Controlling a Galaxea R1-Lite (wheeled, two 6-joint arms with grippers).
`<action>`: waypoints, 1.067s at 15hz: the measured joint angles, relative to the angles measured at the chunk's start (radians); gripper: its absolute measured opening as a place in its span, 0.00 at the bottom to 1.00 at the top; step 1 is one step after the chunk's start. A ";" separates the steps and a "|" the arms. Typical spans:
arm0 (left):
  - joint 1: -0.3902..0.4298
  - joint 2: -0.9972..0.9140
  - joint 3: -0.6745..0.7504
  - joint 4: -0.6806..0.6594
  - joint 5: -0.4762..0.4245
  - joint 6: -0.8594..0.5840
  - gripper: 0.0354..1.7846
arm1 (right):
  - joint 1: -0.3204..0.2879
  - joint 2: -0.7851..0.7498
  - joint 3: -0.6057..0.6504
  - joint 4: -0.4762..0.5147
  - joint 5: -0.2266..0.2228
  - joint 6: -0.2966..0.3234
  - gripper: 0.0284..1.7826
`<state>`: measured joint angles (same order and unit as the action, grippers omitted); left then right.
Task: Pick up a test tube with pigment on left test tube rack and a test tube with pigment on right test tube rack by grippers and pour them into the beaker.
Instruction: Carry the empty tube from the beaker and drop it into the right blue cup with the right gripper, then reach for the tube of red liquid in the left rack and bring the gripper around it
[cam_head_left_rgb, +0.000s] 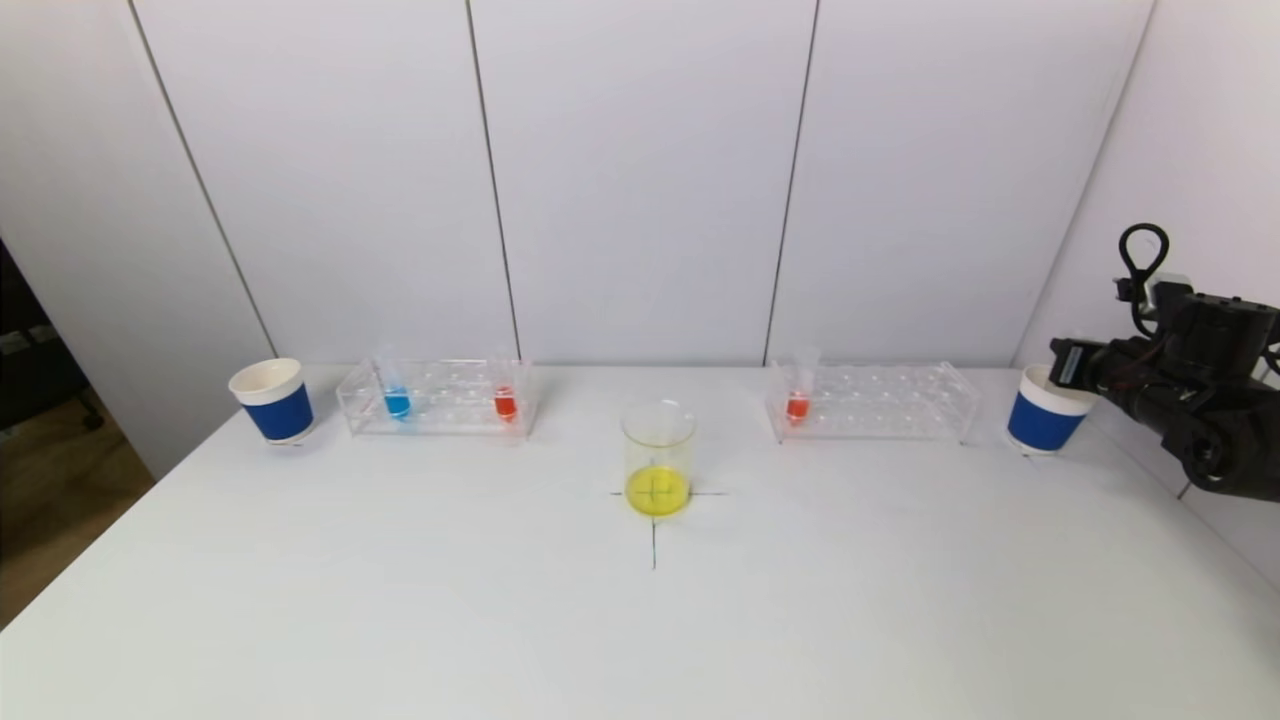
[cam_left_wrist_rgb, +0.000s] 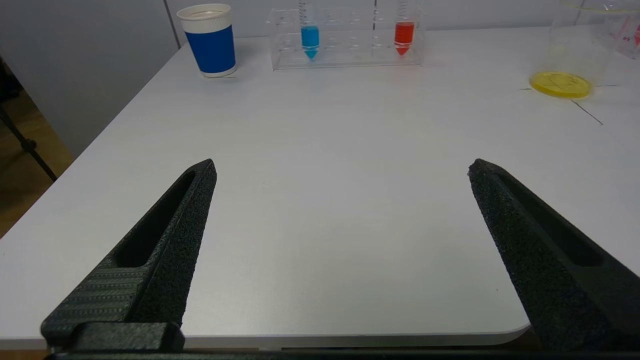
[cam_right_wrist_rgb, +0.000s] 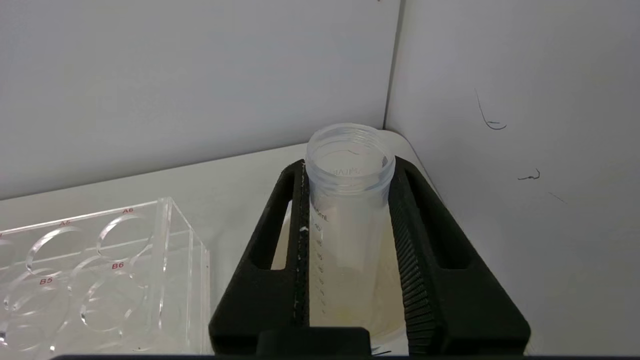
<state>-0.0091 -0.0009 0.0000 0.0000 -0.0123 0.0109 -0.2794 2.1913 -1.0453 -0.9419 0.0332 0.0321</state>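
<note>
Clear plastic, the emptied test tube (cam_right_wrist_rgb: 347, 200) sits upright between the right gripper (cam_head_left_rgb: 1068, 362)'s fingers above the far-right blue-banded paper cup (cam_head_left_rgb: 1042, 415); whether the grip is clenched or loosening I cannot tell. Yellow liquid already lies in the central glass beaker (cam_head_left_rgb: 658, 455), so this looks like the discard step. Next the tube must drop into the cup. The left gripper (cam_left_wrist_rgb: 340, 172) hangs spread wide and empty over the near table edge. Pigmented tubes remain in the transparent left rack (cam_head_left_rgb: 440, 398) and transparent right rack (cam_head_left_rgb: 870, 400).
</note>
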 joint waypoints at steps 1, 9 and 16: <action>0.000 0.000 0.000 0.000 0.000 0.000 0.99 | 0.000 -0.001 0.000 0.000 0.000 0.000 0.39; 0.000 0.000 0.000 0.000 0.000 0.000 0.99 | 0.000 -0.008 0.002 0.000 0.000 0.000 0.96; 0.000 0.000 0.000 0.000 0.000 0.000 0.99 | 0.008 -0.034 0.030 -0.014 0.017 -0.001 0.99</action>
<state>-0.0091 -0.0009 0.0000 0.0000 -0.0119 0.0109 -0.2717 2.1570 -1.0155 -0.9560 0.0500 0.0306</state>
